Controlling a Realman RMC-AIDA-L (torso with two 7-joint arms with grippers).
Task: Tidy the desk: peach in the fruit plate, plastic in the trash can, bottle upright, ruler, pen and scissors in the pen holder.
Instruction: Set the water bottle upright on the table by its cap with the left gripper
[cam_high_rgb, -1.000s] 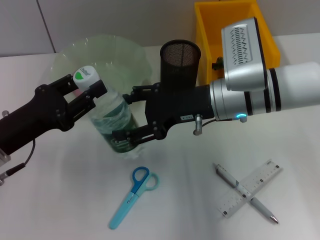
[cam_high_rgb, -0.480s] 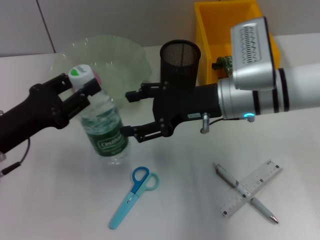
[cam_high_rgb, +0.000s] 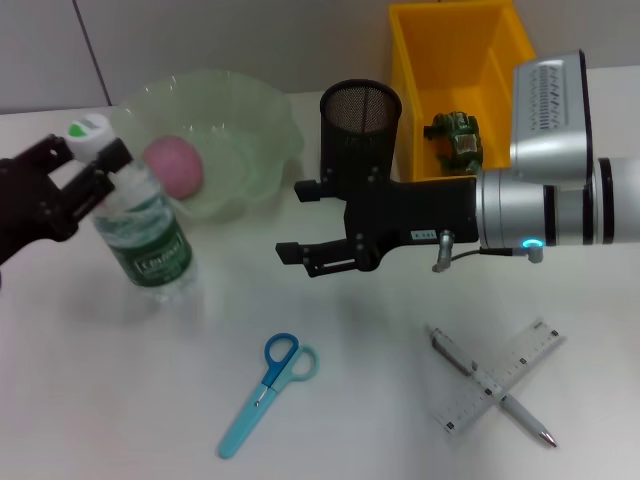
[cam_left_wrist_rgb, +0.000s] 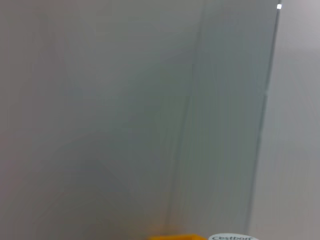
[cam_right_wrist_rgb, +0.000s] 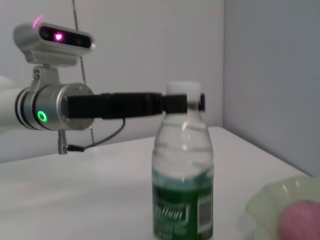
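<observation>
Held upright now at the left of the head frame: clear plastic water bottle with green label and white cap (cam_high_rgb: 140, 225), still being carried over the white desk (cam_high_rgb: 380, 400), just in front of the pale green glass fruit plate (cam_high_rgb: 255, 140). Gripped at the neck by the black left gripper (cam_high_rgb: 88, 172), fingers closed either side just under the cap; confirmed in the right wrist view, where bottle (cam_right_wrist_rgb: 184, 175) was vertical with the left gripper (cam_right_wrist_rgb: 183, 103) clamped at cap height. Pulled back toward frame centre, the black right gripper (cam_high_rgb: 298, 220), jaws spread wide and empty, well apart from the bottle. Compared with one second earlier: then tilted and held by both claws near the middle of the frame, the right one around its lower body; half a second earlier, nearly upright and just let go on the right side; since then carried further left and straightened. Judged from that: bottle step all but done, needing only setting down and release by the left claw. Already in the plate, the pink peach (cam_high_rgb: 172, 167). Already lying in the yellow plastic bin (cam_high_rgb: 415, 60) at upper right, a small green and dark piece, likely the plastic (cam_high_rgb: 455, 135). Still untouched and unmoved at the bottom of the frame: blue-handled scissors (cam_high_rgb: 262, 392), and at lower right the silver pen (cam_high_rgb: 490, 385) crossed over the white ruler (cam_high_rgb: 510, 385). Still empty as far as visible, the black mesh pen holder (cam_high_rgb: 360, 125) at upper centre.
</observation>
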